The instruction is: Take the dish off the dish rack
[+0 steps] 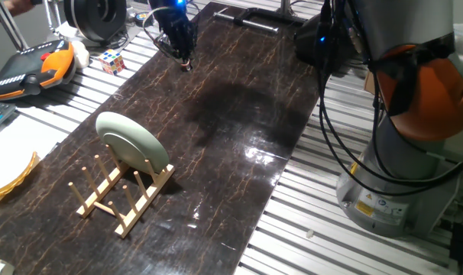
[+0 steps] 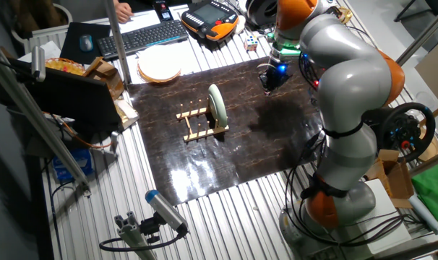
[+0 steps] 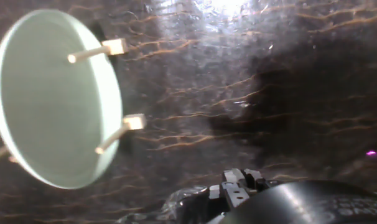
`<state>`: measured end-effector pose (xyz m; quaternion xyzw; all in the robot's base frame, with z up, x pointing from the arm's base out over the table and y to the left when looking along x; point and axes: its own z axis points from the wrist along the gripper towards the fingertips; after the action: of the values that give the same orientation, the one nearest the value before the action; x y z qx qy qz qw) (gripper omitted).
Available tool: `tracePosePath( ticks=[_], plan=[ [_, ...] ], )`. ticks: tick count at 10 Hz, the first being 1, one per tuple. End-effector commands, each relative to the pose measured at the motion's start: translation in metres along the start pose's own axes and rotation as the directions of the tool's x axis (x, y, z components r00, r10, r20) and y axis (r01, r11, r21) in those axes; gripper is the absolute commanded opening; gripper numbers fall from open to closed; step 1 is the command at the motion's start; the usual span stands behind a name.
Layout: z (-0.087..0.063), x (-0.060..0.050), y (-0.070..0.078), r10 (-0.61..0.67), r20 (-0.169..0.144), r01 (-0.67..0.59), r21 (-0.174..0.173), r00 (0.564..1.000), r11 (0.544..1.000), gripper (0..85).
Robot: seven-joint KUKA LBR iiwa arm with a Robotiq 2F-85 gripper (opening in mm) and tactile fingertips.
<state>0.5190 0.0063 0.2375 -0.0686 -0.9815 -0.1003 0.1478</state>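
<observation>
Sage-green and matte, the dish (image 1: 134, 143) stands on edge in the rack (image 1: 123, 195), leaning between the upright pegs at the rack's far end; the rest of the rack's slots hold nothing; the light-wood rack sits on a dark marbled mat (image 1: 239, 145) that covers the middle of the table. The gripper (image 1: 186, 63) hangs well apart from the rack, over the mat's far end, its fingers pointing down and touching nothing; whether the fingers are spread or pressed together I cannot tell, since they are small and dark in both fixed views and only partly seen in the hand view. In the hand view the dish fills the upper left, with two pegs (image 3: 119, 132) of the rack crossing its face. Beside the rack, off the mat's edge, lies a yellowish plate (image 2: 160, 68); past that plate sit a keyboard (image 2: 141, 37) and an orange-and-black pendant (image 2: 211, 16); a Rubik's cube (image 1: 113, 61) rests near the mat's far corner.
</observation>
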Motion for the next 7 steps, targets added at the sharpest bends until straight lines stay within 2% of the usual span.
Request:
tracePosePath(
  ticks=[1,2,4,6,7],
  plan=[
    [0.0,-0.002,0.005,0.002,0.005,-0.002,-0.013,1.0,1.0,0.7],
    [0.003,-0.008,0.02,0.015,0.029,-0.013,-0.06,0.999,0.998,0.7],
    [0.005,-0.018,0.048,0.031,0.051,-0.027,-0.081,0.998,0.996,0.7],
    [0.01,-0.019,0.078,0.052,0.08,-0.043,-0.115,0.995,0.992,0.7],
    [0.011,-0.02,0.09,0.056,0.083,-0.047,-0.104,0.995,0.993,0.7]
  ],
)
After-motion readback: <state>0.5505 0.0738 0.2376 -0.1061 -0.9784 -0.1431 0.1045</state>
